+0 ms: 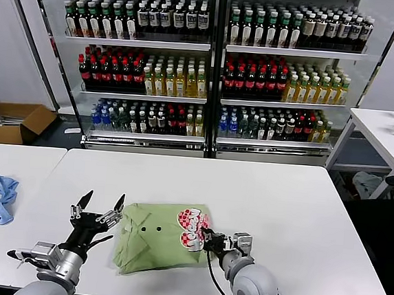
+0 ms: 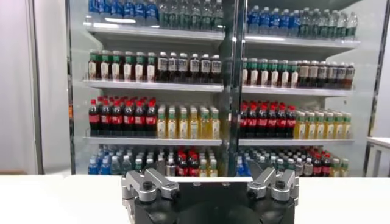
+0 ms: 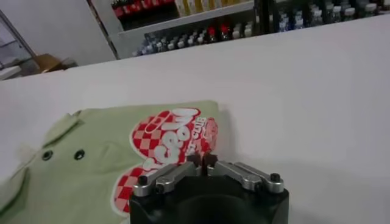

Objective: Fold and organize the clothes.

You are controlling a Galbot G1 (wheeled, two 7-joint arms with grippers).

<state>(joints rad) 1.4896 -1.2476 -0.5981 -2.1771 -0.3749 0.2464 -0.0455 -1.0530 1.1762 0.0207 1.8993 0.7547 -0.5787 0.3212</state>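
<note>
white table (image 1: 302, 205), glass-fronted drinks cooler (image 1: 211, 66) behind — cardboard box (image 1: 9, 121), with some things in it

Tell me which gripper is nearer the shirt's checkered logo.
Right. The right gripper is shut at the checkered logo on the green polo shirt; the left gripper hangs open beyond the shirt's opposite edge.

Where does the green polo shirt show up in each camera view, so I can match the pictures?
Head view: green polo shirt lies folded on the white table, low and centre, between the two grippers.
Left wrist view: not in it.
Right wrist view: it fills the lower left, beside the right gripper.
Shared landmark: the drinks shelves.
</note>
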